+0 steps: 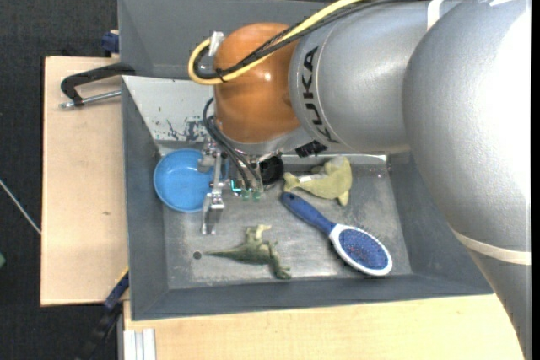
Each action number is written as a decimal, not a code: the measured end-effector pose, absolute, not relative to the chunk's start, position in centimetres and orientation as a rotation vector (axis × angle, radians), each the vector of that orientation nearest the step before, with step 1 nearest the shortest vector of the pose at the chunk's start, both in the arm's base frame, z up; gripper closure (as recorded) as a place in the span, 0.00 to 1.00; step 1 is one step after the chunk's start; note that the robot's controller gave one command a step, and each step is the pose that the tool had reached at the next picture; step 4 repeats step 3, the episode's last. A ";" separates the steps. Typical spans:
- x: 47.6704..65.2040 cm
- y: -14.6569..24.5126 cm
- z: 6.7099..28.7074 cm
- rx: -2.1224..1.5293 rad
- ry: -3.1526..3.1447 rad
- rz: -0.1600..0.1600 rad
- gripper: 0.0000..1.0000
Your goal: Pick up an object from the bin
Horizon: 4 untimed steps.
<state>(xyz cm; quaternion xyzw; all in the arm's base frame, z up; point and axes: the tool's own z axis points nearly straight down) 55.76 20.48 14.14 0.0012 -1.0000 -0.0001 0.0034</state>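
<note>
My gripper hangs below the orange cover at the left middle of the bin. One thin metal finger reaches down to the floor just right of a blue bowl. A green toy dinosaur lies on the floor slightly below and right of that fingertip. Nothing shows between the fingers.
A blue-handled brush with a white oval head lies diagonally at the lower right. A pale yellow-green soft toy lies on the floor near the upper middle, under the arm. The arm covers the bin's upper right.
</note>
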 end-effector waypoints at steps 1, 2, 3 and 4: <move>54.5 20.3 7.3 0.283 -3.136 -0.006 0.00; 54.7 20.5 7.7 0.284 -3.144 -0.012 1.00; 53.1 20.2 24.9 0.329 -3.138 -0.007 1.00; 53.1 20.2 24.9 0.329 -3.138 -0.007 1.00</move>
